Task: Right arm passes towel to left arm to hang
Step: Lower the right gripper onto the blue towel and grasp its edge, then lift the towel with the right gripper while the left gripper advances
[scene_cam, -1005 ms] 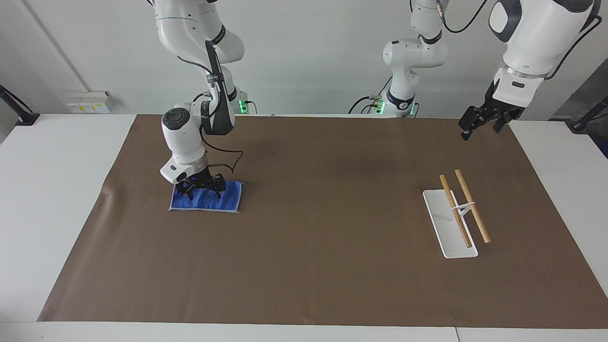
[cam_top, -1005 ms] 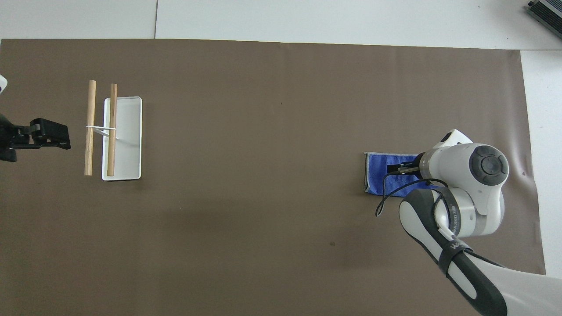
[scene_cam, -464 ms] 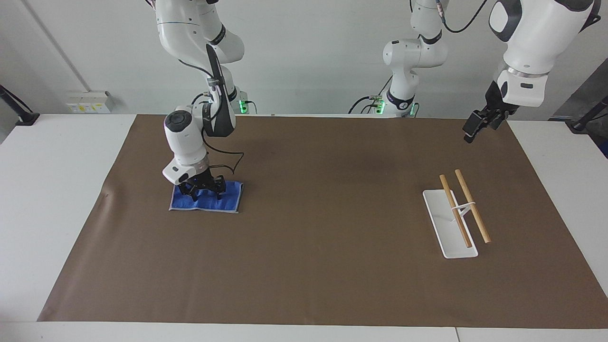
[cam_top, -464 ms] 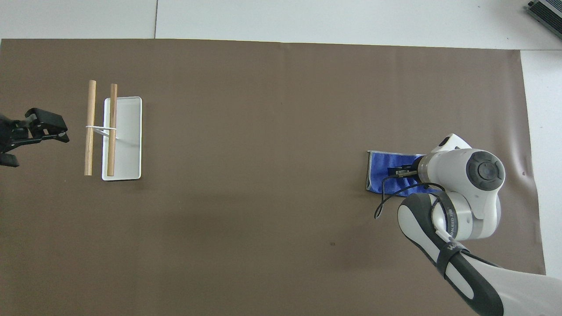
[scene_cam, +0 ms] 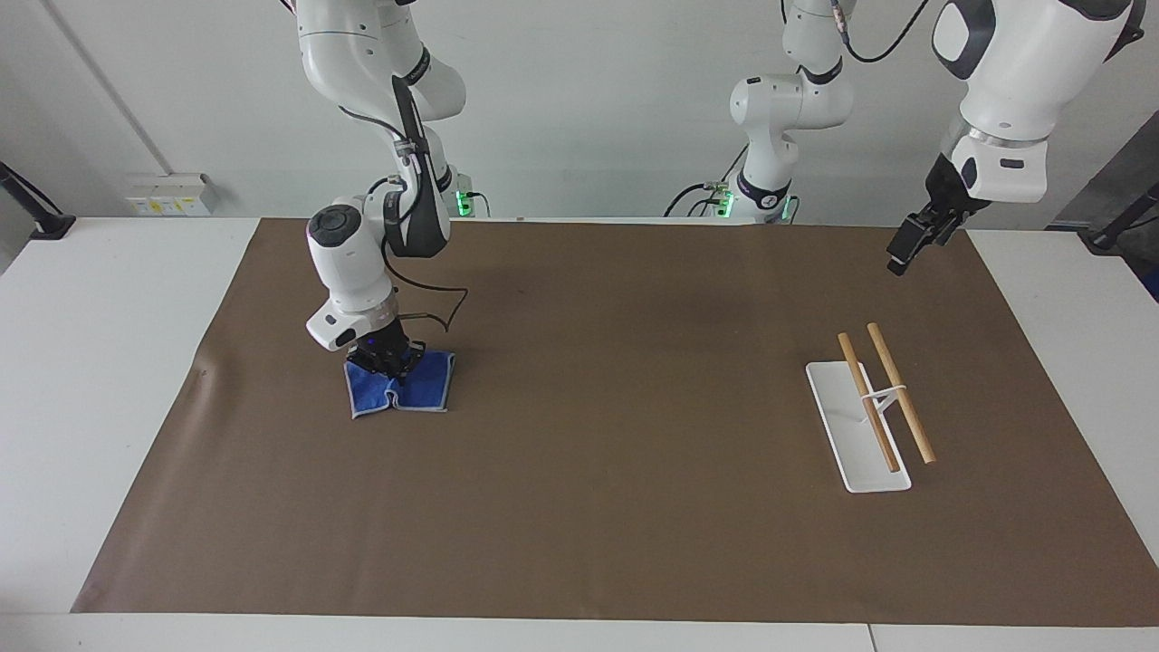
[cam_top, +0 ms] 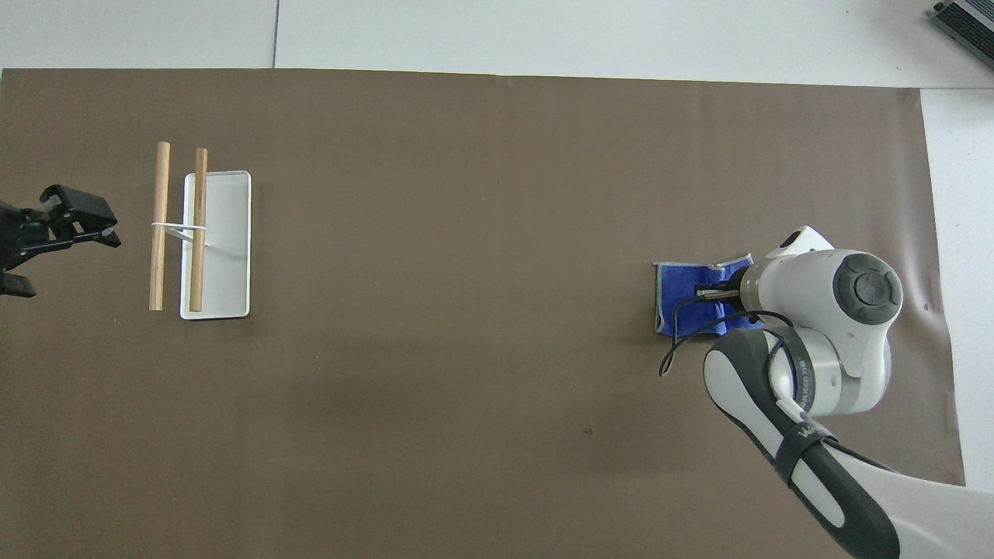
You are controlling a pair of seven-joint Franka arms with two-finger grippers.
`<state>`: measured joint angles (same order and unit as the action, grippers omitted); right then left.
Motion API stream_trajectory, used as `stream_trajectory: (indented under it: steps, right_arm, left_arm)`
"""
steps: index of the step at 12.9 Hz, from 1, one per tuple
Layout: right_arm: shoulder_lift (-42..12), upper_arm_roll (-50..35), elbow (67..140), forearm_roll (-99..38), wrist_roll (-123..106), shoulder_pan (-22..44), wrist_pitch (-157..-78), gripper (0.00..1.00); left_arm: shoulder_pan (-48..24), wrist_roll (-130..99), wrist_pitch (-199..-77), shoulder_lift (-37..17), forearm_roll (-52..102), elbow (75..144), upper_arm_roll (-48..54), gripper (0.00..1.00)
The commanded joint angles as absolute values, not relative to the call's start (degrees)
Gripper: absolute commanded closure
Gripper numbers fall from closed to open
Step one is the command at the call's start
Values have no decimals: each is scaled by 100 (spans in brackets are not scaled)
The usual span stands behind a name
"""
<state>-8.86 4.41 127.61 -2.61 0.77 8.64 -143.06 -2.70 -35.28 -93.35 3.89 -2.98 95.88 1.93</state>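
Observation:
The blue towel (scene_cam: 403, 389) lies on the brown mat toward the right arm's end of the table, bunched up at its middle. My right gripper (scene_cam: 387, 359) is shut on the towel's middle, pinching the cloth together. In the overhead view the towel (cam_top: 683, 299) shows partly under the right arm's wrist, and the gripper (cam_top: 718, 293) is mostly hidden. My left gripper (scene_cam: 905, 249) hangs in the air over the mat's edge at the left arm's end; it also shows in the overhead view (cam_top: 78, 225). A white rack with two wooden rods (scene_cam: 883, 398) stands on the mat there.
The rack's white base plate (cam_top: 229, 256) sits beside the rods (cam_top: 159, 225). The brown mat (scene_cam: 616, 435) covers most of the white table. A black cable loops from the right wrist beside the towel.
The right gripper has closed on the towel, drawing the flat cloth into a bunched, narrower shape. The left gripper has turned slightly at its end.

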Motion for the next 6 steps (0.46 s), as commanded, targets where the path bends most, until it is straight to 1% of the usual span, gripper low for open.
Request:
stream_trajectory:
  steps: [1,4,6]
  right_arm:
    - [-853,316,12288,-500,307,826,-13739,100]
    - [-782,220,11832,-859,369,826,-13308,100]
    - [-808,123,11506,-1439,360,826,-13263,100]
  left_arm:
    - [-343,-3595,-9448,554,-229,9791,114,0]
    - [-334,-3595,-9483,563,-194,9826,114,0]
    - [-334,-3734,-9623,615,226,9984,106,0]
